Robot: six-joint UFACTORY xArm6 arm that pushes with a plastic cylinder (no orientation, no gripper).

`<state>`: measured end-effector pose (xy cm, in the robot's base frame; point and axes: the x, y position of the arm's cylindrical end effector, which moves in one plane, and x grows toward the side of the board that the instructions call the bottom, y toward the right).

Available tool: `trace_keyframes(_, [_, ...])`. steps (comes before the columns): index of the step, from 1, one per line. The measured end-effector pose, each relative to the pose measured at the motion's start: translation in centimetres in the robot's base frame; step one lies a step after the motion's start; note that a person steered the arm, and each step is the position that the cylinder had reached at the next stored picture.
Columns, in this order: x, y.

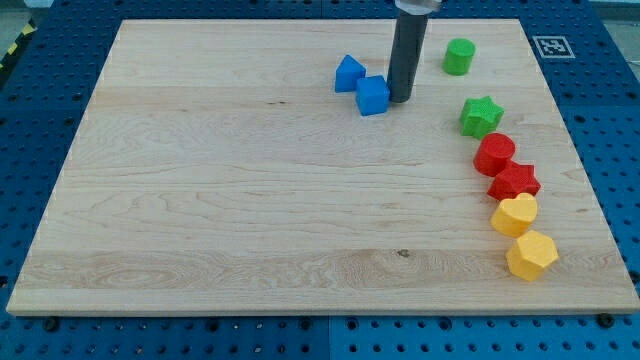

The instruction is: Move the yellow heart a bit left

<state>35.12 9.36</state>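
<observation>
The yellow heart (515,214) lies on the wooden board (250,200) at the view's right, touching the red star (514,181) above it. A yellow hexagon (531,255) sits just below the heart. My tip (400,99) is at the view's top centre, right beside the blue cube (373,95) on its right side, far up and left of the yellow heart.
A blue triangular block (349,73) sits left of the blue cube. A green cylinder (459,56) is at the top right. A green star (481,116) and a red cylinder (494,153) run down the right side above the red star.
</observation>
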Motion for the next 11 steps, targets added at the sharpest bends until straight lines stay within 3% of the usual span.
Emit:
trace_keyframes(1, [0.0,0.2])
trace_keyframes(4, [0.3,16.2])
trace_keyframes(6, [13.8,20.5])
trace_keyframes(7, [17.8,20.7])
trace_keyframes(9, [18.1,18.2])
trace_keyframes(11, [18.0,11.1])
